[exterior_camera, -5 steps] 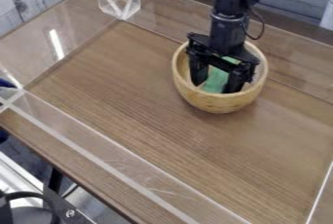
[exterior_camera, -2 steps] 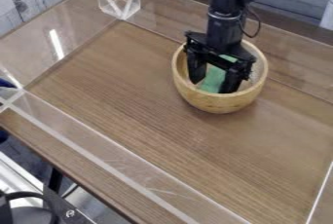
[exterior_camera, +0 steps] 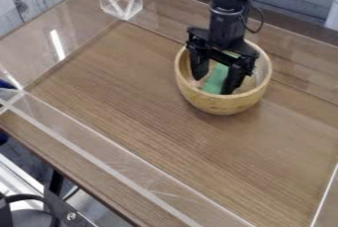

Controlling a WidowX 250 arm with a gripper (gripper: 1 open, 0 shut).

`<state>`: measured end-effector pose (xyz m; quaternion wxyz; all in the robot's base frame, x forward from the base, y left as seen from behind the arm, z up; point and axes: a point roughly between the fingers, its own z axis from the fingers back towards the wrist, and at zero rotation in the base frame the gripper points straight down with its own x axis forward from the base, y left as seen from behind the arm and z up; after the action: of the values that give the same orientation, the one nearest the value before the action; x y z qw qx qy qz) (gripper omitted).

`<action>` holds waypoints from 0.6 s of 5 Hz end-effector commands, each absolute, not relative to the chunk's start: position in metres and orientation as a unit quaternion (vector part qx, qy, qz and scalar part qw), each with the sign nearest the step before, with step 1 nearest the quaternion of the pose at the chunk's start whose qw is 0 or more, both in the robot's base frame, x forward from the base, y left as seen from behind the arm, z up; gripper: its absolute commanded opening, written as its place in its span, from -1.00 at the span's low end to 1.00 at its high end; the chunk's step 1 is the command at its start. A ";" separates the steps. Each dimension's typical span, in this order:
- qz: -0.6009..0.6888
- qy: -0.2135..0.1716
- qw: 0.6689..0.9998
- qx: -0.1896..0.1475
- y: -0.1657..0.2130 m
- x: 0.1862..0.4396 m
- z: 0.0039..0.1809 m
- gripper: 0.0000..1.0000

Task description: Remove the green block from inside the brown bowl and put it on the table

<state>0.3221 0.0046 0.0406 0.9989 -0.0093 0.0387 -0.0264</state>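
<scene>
The brown bowl point(exterior_camera: 222, 100) sits on the table point(exterior_camera: 145, 113) at the right of the camera view. Inside it lies the green block point(exterior_camera: 214, 79), partly hidden by the fingers. My gripper point(exterior_camera: 216, 77) points straight down into the bowl and stands open, one finger on each side of the block. I cannot tell whether the fingers touch it.
Low clear acrylic walls point(exterior_camera: 79, 137) run round the tabletop, with a clear corner piece point(exterior_camera: 122, 2) at the far left. Bare wood-grain surface stretches to the left of and in front of the bowl.
The gripper has shifted slightly left and up in the picture within the bowl. Its jaws stay open and the block lies where it was.
</scene>
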 end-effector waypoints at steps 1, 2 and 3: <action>-0.024 0.008 1.000 -0.006 0.007 0.335 0.054 1.00; -0.023 0.007 1.000 -0.006 0.007 0.335 0.054 1.00; -0.023 0.005 1.000 -0.005 0.007 0.334 0.055 1.00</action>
<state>0.3233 0.0055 0.0380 0.9990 -0.0077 0.0372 -0.0217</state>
